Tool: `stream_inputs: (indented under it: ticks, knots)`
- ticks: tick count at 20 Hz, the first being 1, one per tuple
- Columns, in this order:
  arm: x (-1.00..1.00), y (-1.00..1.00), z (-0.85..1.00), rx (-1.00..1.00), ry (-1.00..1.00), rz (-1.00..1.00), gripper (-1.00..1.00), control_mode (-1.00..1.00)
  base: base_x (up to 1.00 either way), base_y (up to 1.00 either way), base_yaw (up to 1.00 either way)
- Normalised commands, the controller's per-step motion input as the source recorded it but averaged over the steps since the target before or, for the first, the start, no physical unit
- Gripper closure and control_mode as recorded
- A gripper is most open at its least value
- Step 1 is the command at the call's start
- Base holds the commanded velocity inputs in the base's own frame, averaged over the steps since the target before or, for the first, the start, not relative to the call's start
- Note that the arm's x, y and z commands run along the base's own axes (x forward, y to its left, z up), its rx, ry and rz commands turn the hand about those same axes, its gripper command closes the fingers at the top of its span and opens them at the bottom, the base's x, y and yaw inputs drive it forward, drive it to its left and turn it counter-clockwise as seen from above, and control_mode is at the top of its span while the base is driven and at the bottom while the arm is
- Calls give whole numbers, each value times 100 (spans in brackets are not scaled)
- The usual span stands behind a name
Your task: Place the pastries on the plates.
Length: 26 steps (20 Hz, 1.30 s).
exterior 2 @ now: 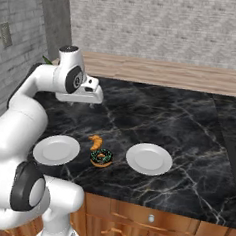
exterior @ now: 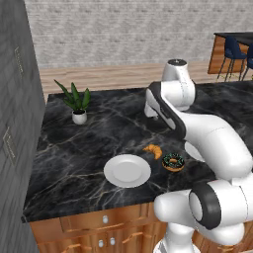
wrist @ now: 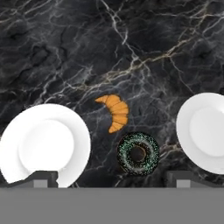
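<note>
- Claw (wrist: 112, 177): held high over the counter (exterior 2: 190, 120), fingers spread apart, nothing gripped.
- Croissant (wrist: 114, 112) and chocolate donut (wrist: 138, 153): lying on bare marble between both plates (wrist: 45, 144) (wrist: 205, 131).
- Step judged: first pick pending; a descent onto one pastry is required.

Two plates (wrist: 46, 144) (wrist: 203, 131), one croissant (wrist: 115, 112), one donut (wrist: 138, 153), one potted plant (exterior: 77, 103).

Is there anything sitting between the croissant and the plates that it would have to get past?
Nothing visible. The croissant lies on bare counter between the two plates, with the donut just beside it, towards the counter's front edge, not between it and either plate.
</note>
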Motion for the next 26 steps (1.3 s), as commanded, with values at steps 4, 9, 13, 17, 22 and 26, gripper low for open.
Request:
stream_inputs:
  ticks: [4, 9, 13, 17, 22, 26]
  knots:
    - [19, 0, -27, -3, 1, 0, -100, -100, 0, 0, 0]
    - [30, -5, -48, 0, 1, 0, -100, -100, 0, 0, 0]
    - [38, -10, -42, 0, 0, 0, -100, -100, 0, 0, 0]
    - [28, -2, -43, 0, 1, 0, -100, -100, 0, 0, 0]
    - [31, -1, -49, 0, 3, 0, -100, -100, 0, 0, 0]
    - [21, -10, -56, 0, 5, 0, -100, -100, 0, 0, 0]
